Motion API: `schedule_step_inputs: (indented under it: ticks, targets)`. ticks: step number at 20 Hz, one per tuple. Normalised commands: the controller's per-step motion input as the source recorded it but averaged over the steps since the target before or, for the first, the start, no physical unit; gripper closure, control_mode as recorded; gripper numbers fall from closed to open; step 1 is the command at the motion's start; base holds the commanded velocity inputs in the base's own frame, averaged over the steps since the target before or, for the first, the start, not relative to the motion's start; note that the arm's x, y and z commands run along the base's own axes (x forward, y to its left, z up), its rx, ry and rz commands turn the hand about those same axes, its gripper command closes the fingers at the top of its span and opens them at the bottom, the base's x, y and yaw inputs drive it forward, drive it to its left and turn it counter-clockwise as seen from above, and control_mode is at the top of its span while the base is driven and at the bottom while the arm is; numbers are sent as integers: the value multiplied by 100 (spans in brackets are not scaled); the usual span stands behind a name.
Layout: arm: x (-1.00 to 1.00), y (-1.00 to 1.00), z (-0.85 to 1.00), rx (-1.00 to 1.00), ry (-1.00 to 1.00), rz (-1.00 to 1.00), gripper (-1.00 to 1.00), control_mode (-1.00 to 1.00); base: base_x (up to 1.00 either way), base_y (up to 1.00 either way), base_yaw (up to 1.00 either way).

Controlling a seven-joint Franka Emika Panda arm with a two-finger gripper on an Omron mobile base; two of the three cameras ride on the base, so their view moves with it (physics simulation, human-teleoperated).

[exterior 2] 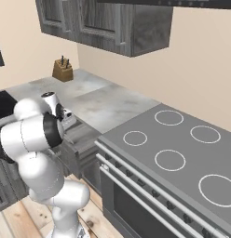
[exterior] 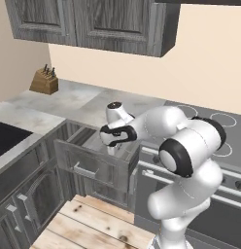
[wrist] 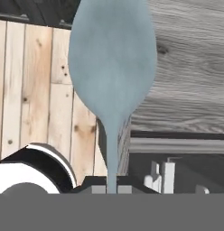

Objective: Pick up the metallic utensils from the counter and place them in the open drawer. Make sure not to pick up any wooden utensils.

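Now the claw (wrist: 111, 187) pinches the silver-grey spoon (wrist: 112, 67) by its handle (bowl sticking out ahead of the tips).

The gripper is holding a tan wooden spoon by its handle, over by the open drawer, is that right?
Not wooden: the hand view shows the gripper shut on a silver-grey metal spoon, held by its thin handle. The open drawer is right there, as you said.

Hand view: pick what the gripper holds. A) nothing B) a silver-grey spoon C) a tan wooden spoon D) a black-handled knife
B: the silver-grey spoon has its thin handle running down into the shut gripper, its blue-grey bowl looming over the wooden floor.
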Motion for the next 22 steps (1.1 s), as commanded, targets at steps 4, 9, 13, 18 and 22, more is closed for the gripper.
schedule_step_inputs:
  ticks: [4,9,13,18,22]
  targets:
    - [67,7,-11,0,0,0,100,-100,0,0,0]
    - [61,6,-11,0,0,0,100,-100,0,0,0]
    - [42,8,-30,0,0,0,100,-100,0,0,0]
    - [24,13,-49,0,1,0,100,-100,0,0,0]
    - [28,12,-46,0,0,0,100,-100,0,0,0]
